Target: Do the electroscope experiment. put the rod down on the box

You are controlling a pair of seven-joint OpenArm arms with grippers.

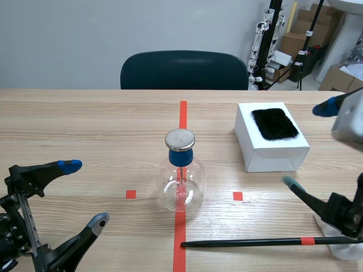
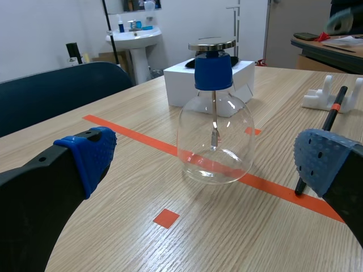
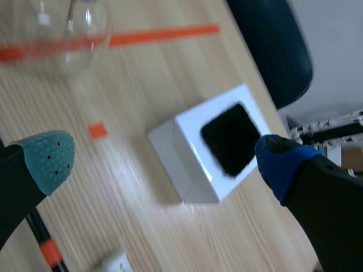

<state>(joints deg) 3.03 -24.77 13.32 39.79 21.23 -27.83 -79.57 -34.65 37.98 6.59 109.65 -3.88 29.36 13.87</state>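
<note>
While flat on the near bench [image 1: 85, 124], not yet on the white box [image 1: 272, 158]: black rod [image 1: 249, 242].
Runs from the tape line [image 1: 179, 249] right to a white stand [image 1: 340, 250], beside right jaws spread wide, empty; well right of left jaws, equally agape, nearer than the glass electroscope [image 1: 181, 181].

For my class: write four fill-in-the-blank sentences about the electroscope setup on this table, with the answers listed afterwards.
1. The flask has a stopper coloured ____.
2. The cloth on the white box is coloured ____.
3. The band on the black rod is coloured ____.
4. The left gripper and the right gripper both have their fingers ____.
Missing words: blue; black; orange; open.
</note>
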